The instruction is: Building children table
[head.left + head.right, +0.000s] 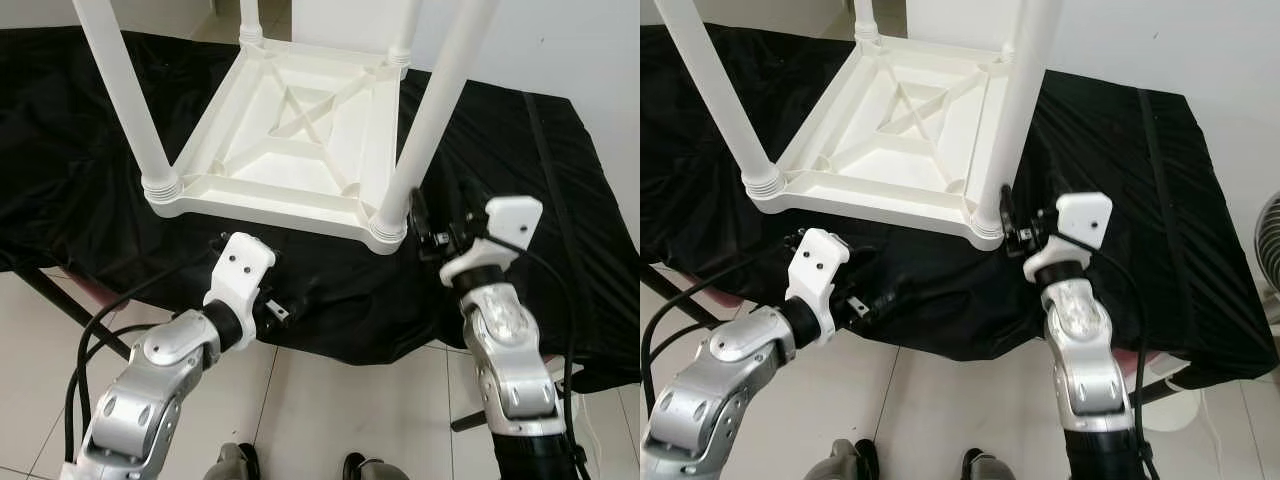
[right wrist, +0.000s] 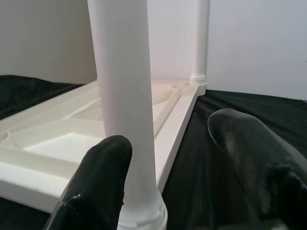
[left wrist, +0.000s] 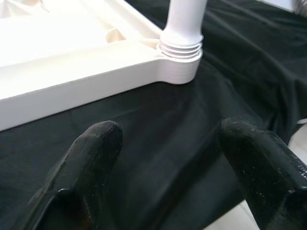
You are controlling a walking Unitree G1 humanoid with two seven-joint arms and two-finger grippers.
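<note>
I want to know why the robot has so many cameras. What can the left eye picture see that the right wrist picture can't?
The left eye view alone takes in both silver arms, the left gripper, the tiled floor and all four table legs.

The right wrist view alone looks close up along the right gripper, its black fingers open beside one leg.

Both show the upside-down white table on the black cloth.

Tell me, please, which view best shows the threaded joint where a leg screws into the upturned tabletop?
The left wrist view: the threaded joint sits close and sharp at the tabletop corner. Both eye views show the joints small from above; the right wrist view cuts one off at the frame edge.
</note>
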